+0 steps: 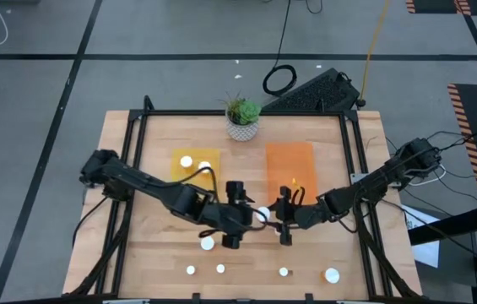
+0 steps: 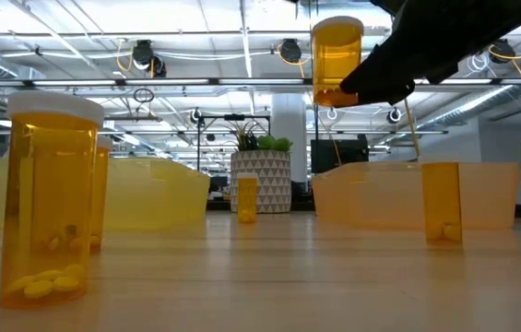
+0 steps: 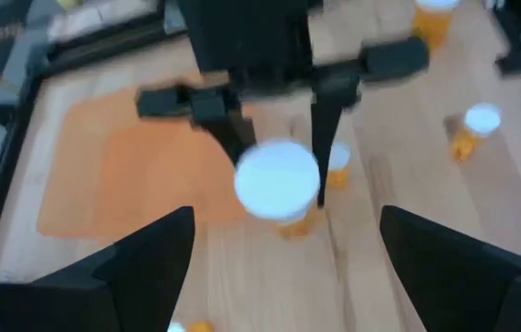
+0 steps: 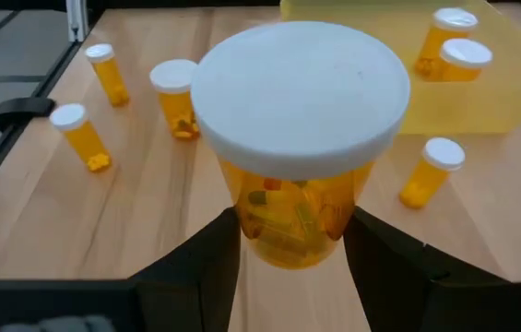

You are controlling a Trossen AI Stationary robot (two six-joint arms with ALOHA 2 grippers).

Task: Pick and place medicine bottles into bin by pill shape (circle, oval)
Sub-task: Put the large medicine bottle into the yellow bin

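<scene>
Right claw (image 4: pixel 292 244) grips a lifted medicine bottle (image 4: pixel 299 138) above table.

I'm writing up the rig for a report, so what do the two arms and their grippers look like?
Both arms are dark, nearly black, jointed links with thin cables trailing at their bases. The left gripper and right gripper each end in two flat, dark, tapering fingers. No markings are readable.

Held bottle: a large orange medicine bottle (image 4: pixel 299 198) with a wide white cap, clamped between the right gripper (image 4: pixel 292 235) jaws, pills inside.
Counter (image 4: pixel 149 231): light wood.
Loose bottles: three small white-capped ones on one side, one on the other.
Yellow bin (image 4: pixel 509 78): holds two bottles.
</scene>
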